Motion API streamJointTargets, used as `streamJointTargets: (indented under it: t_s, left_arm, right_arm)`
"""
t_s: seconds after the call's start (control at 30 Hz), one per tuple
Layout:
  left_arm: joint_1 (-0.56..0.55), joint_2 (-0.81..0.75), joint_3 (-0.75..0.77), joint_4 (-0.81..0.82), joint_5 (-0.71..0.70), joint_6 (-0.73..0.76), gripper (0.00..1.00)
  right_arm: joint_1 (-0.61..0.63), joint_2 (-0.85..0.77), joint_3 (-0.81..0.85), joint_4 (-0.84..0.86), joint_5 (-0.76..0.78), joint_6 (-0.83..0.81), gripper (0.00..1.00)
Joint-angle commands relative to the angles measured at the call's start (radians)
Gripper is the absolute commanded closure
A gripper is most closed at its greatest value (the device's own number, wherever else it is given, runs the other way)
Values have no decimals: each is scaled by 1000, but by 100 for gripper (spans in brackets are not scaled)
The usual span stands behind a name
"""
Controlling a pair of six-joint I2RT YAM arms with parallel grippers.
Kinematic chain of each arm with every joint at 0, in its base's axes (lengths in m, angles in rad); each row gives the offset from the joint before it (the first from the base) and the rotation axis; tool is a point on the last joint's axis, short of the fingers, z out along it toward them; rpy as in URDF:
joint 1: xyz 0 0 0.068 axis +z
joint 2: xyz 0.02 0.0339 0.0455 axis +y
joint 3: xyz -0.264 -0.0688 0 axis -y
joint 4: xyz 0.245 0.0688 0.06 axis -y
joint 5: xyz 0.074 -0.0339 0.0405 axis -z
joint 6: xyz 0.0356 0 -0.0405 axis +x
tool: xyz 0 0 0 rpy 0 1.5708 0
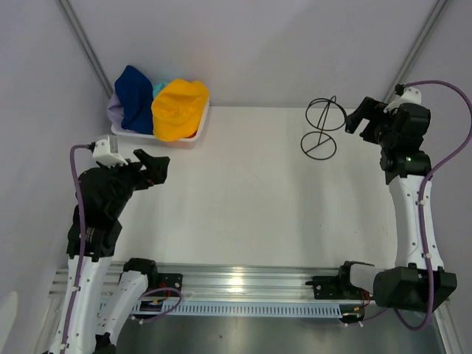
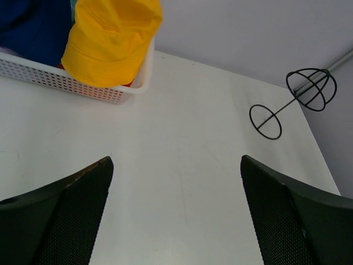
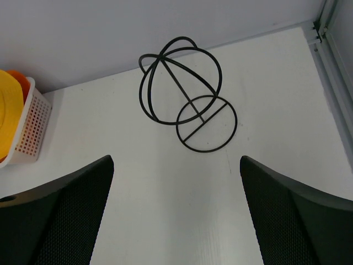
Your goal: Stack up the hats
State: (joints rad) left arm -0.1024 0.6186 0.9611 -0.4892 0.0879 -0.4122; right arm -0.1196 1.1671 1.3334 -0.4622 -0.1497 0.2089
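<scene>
Several hats (image 1: pixel 168 112) in basket (image 1: pixel 158 139) | yellow hat (image 1: pixel 179 103) topmost | navy hat (image 1: pixel 135 98) beside

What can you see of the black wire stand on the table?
The stand is thin black wire: a ring base with a crossbar, a stem, and a domed cage of hoops on top. It stands on its base, far right on the table, with nothing on it. Only the table touches it; the right end effector is apart.
</scene>
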Motion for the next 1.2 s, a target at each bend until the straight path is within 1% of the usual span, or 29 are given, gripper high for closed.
streamJointTargets:
  t_s: [0.0,0.07,0.17,0.2,0.27,0.3,0.33,0.4,0.47,0.53,0.6,0.73,0.77,0.87,0.97,1.13,1.17]
  left_arm:
    - [6,6,-8,-64,52,-30,1]
    - [6,-9,-16,-89,47,-11,1]
    - [6,-28,-44,-86,59,3,1]
    - [6,-39,-48,-81,65,6,0]
    - [6,-43,-59,-80,64,6,1]
    - [6,-43,-59,-80,62,6,1]
    - [6,-42,-68,-72,61,7,1]
    - [6,-34,-85,-58,58,9,1]
    - [6,-22,-96,-39,55,6,0]
    - [6,13,-91,-37,64,6,1]
    - [6,42,-68,-46,82,12,1]
    - [6,107,-33,-72,98,29,0]
    - [6,125,-25,-75,105,35,0]
    - [6,136,-10,-86,105,26,0]
    - [6,116,-27,-62,96,10,1]
    - [6,52,-67,6,96,-5,1]
    - [6,43,-74,15,96,-10,1]
  right_arm:
    - [3,74,16,144,-22,35,1]
    - [3,138,13,224,-33,47,0]
    - [3,215,41,280,-21,24,1]
    - [3,274,91,274,11,17,0]
    - [3,337,163,222,54,-40,0]
    - [5,395,197,208,65,-61,0]
    - [5,420,258,194,74,-83,0]
    - [6,485,305,178,94,-138,0]
    - [11,514,332,201,117,-167,0]
    - [17,549,340,220,119,-192,1]
    - [23,568,345,230,62,-204,0]
    - [49,606,334,223,-22,-305,0]
    - [49,608,331,215,-81,-328,0]
    - [49,594,287,235,-137,-370,0]
    - [48,586,244,263,-108,-387,1]
    - [51,624,237,307,-28,-404,2]
    - [49,634,240,312,-18,-410,7]
